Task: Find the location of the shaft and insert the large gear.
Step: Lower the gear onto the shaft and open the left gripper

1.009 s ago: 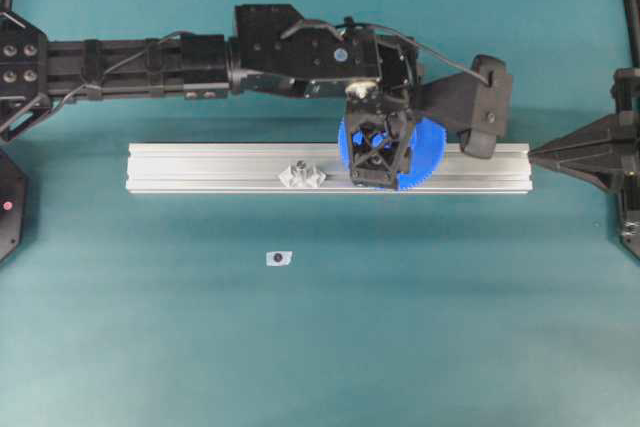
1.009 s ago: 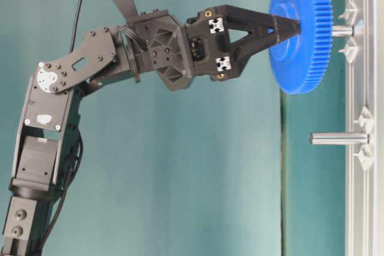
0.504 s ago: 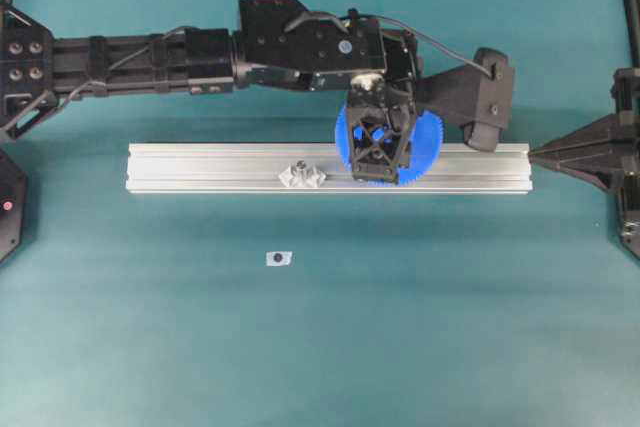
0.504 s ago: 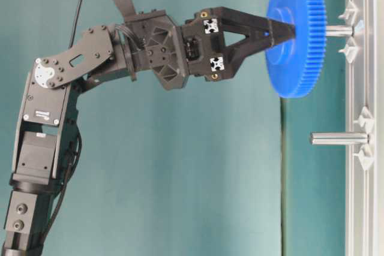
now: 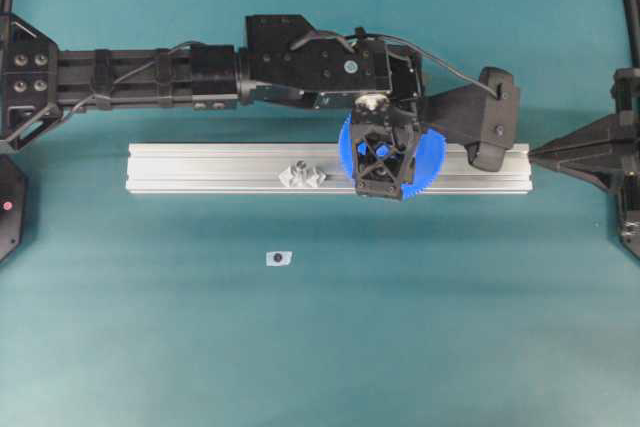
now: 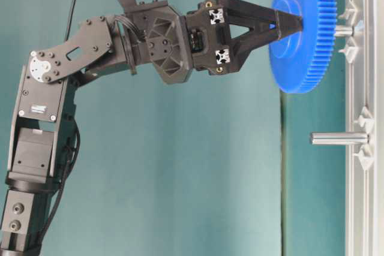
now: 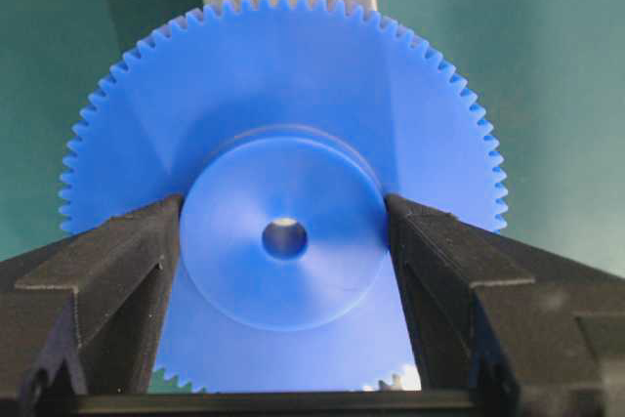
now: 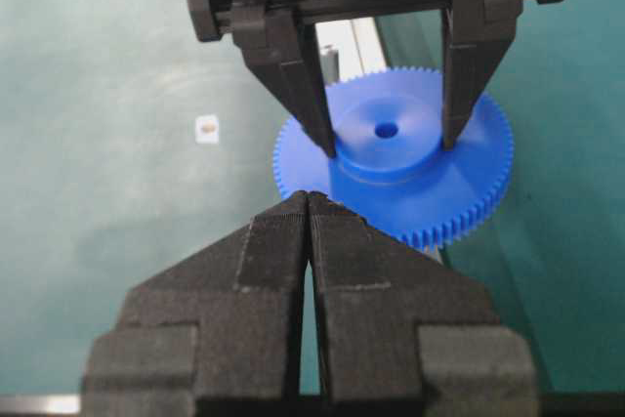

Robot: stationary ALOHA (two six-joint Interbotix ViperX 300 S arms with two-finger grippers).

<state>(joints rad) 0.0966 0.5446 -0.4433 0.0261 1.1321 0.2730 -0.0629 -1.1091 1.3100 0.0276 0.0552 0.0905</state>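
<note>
The left gripper [image 6: 292, 21] holds the large gear [image 6: 306, 34] by its round hub, one finger on each side. The gear sits over the silver rail [image 5: 200, 167], on the tip of the shaft [image 6: 343, 30]. The right gripper [image 8: 309, 204] is pressed closed and holds nothing, above the right end of the rail.
</note>
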